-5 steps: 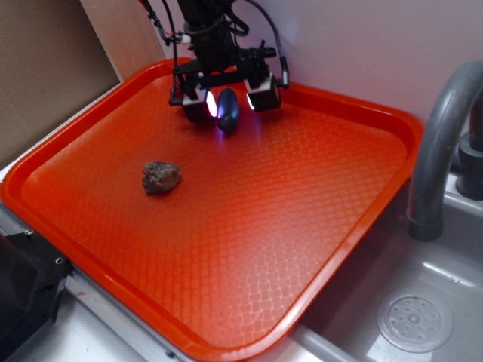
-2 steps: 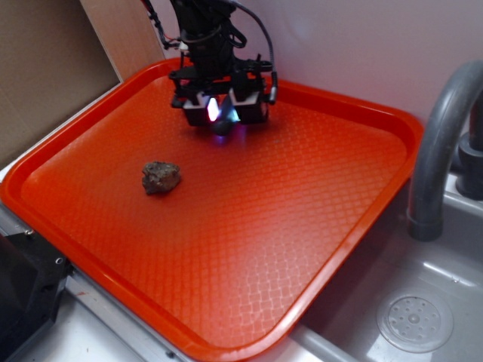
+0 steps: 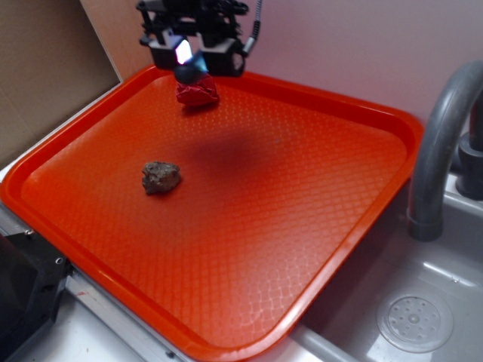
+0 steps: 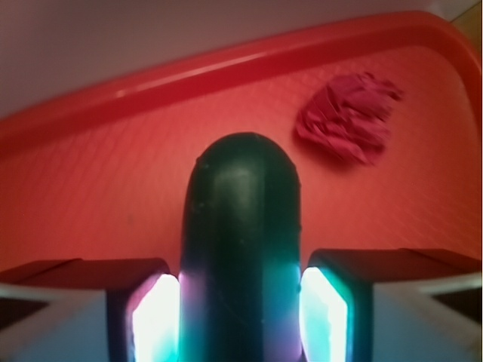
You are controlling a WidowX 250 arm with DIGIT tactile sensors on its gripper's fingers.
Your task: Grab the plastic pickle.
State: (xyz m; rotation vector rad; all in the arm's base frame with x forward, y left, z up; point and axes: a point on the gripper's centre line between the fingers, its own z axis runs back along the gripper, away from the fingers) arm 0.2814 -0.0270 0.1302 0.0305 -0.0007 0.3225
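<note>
The plastic pickle, smooth and dark green with a rounded end, is clamped between my two lit pads. My gripper is shut on it and holds it up above the orange tray. In the exterior view the gripper hangs over the tray's far left corner, and only the pickle's dark tip pokes out below the fingers. It hovers just above the wrinkly red lump.
A rough brown-grey rock-like lump lies left of the middle of the orange tray. The red lump sits near the tray's back rim. A grey faucet and sink drain are to the right.
My gripper closed on the pickle, then rose and moved back-left with it. The red lump, hidden before, now shows under the gripper.
</note>
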